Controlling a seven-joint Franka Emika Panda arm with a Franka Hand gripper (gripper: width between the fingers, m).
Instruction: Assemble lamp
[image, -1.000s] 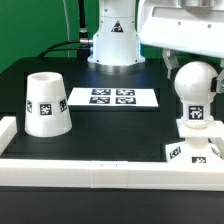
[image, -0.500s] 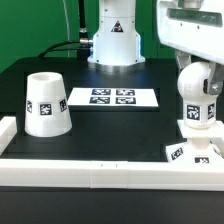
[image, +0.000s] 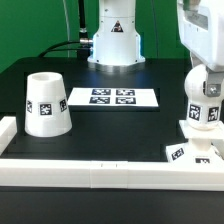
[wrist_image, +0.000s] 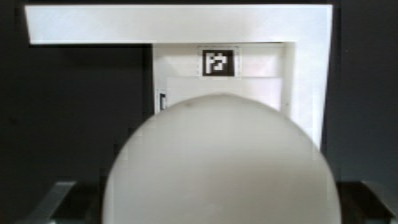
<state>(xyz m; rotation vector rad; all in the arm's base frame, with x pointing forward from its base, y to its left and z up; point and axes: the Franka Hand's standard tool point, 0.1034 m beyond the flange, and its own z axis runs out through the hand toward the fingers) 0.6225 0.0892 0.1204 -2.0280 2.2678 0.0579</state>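
Shifting toward the exterior view's right since a second ago, the gripper (image: 205, 72) has its jaws closed on the head of the smooth, egg-rounded white bulb (image: 203, 105). The bulb stands upright over the flat square base (image: 196, 152), seemingly touching it. The tapered, cup-like shade (image: 45, 103) sits well apart from the base.

Count as I read it from the remote station. Lamp parts, three in all:

- One shade (image: 45, 103), on the exterior view's left of the marker board (image: 112, 97).
- One bulb (image: 203, 95) and one base (image: 190, 155), both on the exterior view's right of that board.

Marker board: one, bearing four tags.

White rail blocks: three lengths visible. One long length (image: 100, 172) lies on the camera side of the marker board. One short piece (image: 8, 130) lies past the shade from the board, another past the base.

Robot arm (image: 112, 38): one, behind the marker board.
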